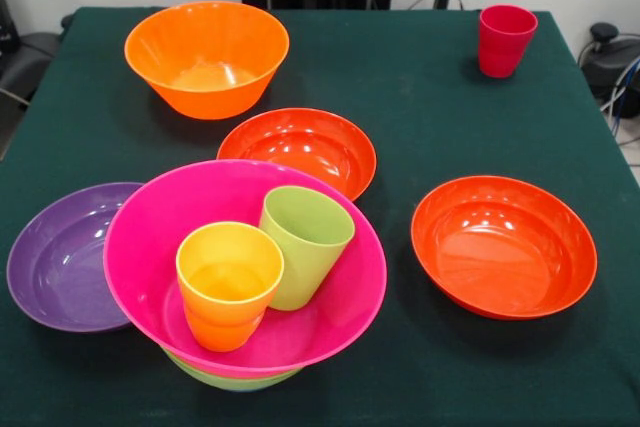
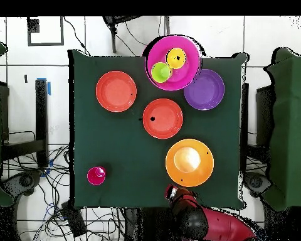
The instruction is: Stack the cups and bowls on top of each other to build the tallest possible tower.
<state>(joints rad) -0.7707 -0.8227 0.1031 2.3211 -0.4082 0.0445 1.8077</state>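
At the near edge a magenta bowl (image 1: 150,237) rests in a lime-green bowl (image 1: 230,379), forming the tower. Inside it stand a yellow-orange cup (image 1: 228,282) and a lime green cup (image 1: 305,242), side by side. A purple bowl (image 1: 55,262) lies left of it, its edge under the magenta rim. Two shallow red-orange bowls (image 1: 297,150) (image 1: 503,244), a deep orange bowl (image 1: 206,57) and a red cup (image 1: 505,39) stand apart on the cloth. My gripper (image 2: 173,191) is drawn back at the table's edge beside the orange bowl (image 2: 189,162), holding nothing that I can see.
The dark green tablecloth (image 1: 420,107) covers the whole table. Cables (image 2: 34,176) and chairs lie around it on the floor. The red arm (image 2: 206,223) lies off the table's edge.
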